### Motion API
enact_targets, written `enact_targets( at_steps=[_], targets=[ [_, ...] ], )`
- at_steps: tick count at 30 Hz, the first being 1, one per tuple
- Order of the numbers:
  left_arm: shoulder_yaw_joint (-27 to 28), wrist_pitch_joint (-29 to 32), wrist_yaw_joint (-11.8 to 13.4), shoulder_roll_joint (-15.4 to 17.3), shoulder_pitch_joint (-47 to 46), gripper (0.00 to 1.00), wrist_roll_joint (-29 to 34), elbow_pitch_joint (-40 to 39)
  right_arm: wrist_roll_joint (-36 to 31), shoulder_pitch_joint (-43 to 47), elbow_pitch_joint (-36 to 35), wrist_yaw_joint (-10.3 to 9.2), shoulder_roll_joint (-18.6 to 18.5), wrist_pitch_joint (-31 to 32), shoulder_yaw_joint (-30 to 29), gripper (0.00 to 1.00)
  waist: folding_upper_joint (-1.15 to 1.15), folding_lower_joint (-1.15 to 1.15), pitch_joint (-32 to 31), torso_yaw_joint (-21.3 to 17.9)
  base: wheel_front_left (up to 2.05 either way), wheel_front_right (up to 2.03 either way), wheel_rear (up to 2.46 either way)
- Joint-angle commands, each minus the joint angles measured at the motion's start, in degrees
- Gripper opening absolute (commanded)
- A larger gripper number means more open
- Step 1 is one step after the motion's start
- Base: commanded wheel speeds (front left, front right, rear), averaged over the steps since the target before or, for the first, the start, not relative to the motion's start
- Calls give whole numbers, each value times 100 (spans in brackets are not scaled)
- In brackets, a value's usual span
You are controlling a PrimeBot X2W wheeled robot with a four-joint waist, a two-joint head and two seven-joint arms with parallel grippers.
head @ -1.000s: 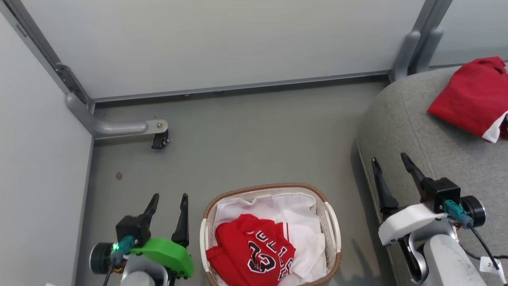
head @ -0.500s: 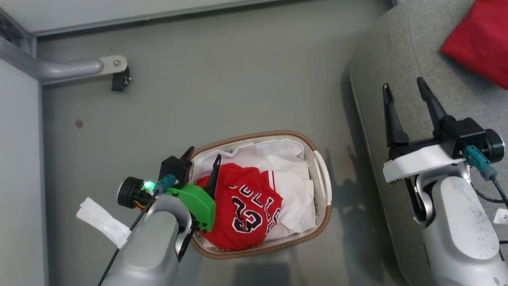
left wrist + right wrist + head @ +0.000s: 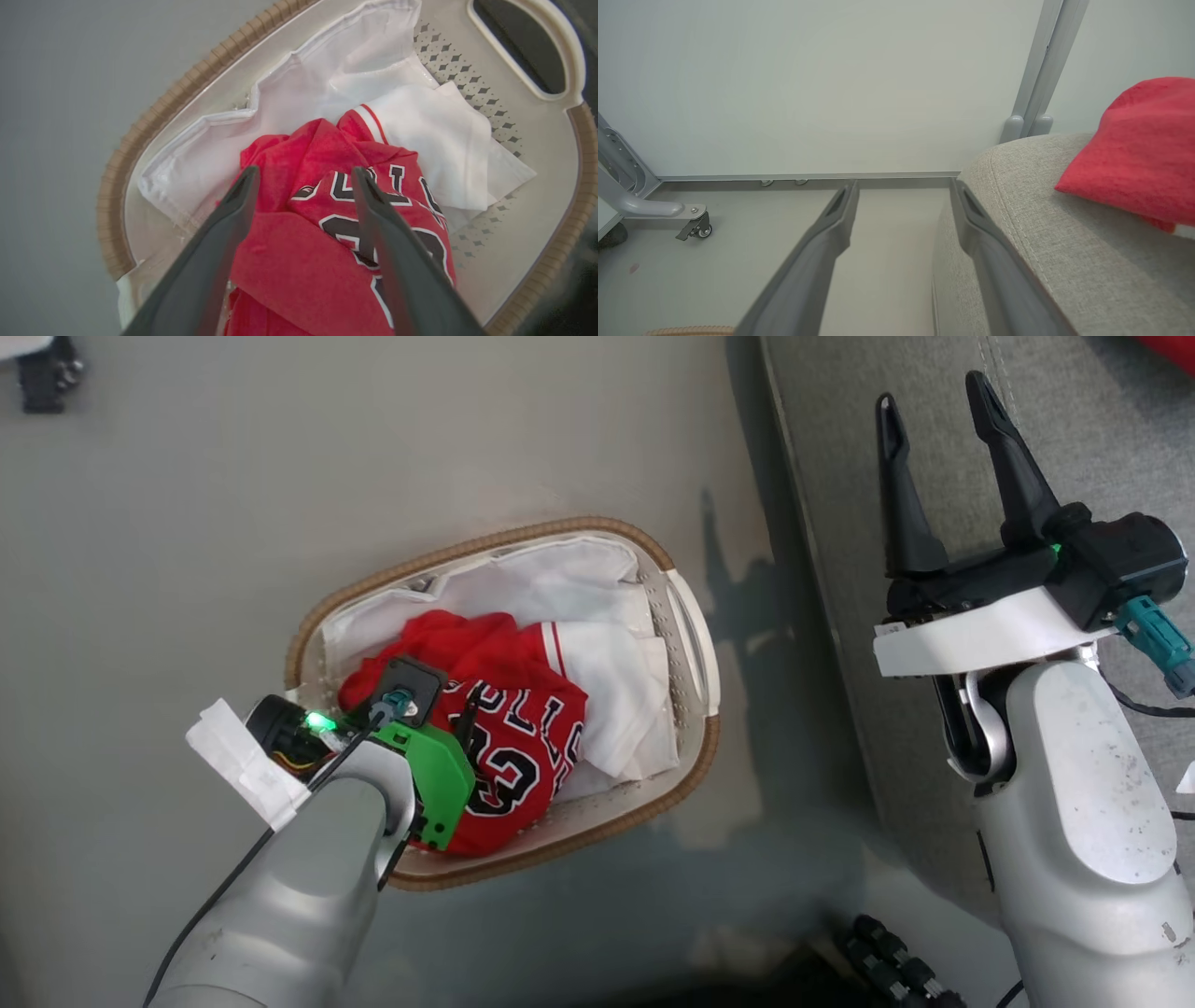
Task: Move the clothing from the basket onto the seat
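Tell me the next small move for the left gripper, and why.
Probably dip slightly and close on the jersey. The left gripper is open over the basket, its fingers straddling a bunched fold of that red jersey, which isn't gripped yet. The plain red garment already lies on the seat, so this looks like the next piece to move.

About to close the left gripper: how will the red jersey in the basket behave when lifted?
The jersey lies crumpled in soft folds, so it will probably hang limp. It looks thin, likely light. It rests on the loose white clothing; the open left gripper might snag that too.
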Motion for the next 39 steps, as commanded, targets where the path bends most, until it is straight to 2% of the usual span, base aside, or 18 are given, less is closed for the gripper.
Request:
enact_targets(
  at_steps=[1,10,17,18,20,21,29,39],
  targets=[
    [-99,49,-13,96,-187,100,-49,35,52,-107,-68,-8,-4,-1,43,100,0,-1,773,-684,0,0,0],
    [-820,502,-13,443,-593,100,-329,181,297,-256,-251,-8,-4,-1,324,100,0,-1,1182,-959,0,0,0],
    [-1197,1061,-13,601,-731,100,-717,210,394,-291,-281,-8,-5,-1,424,100,0,-1,1271,-1017,0,0,0],
    [-1242,1147,-13,623,-746,84,-796,205,410,-289,-283,-8,-5,-1,434,100,0,-1,1273,-1019,0,0,0],
    [-1308,1239,-13,641,-744,13,-907,174,433,-291,-280,-8,-6,-1,445,100,0,-1,1267,-1019,0,0,0],
    [-1333,1266,-13,652,-742,0,-947,164,433,-293,-275,-8,-6,-1,450,100,0,-1,1261,-1019,0,0,0],
    [-1552,1063,-13,690,-523,0,-1255,55,384,-190,-153,-8,-7,-1,441,100,0,-1,924,-963,0,0,0],
    [-1759,222,-13,524,-164,0,-1549,-151,-2,221,119,-8,-10,-1,348,100,0,-1,-271,-621,0,0,0]
  ],
)
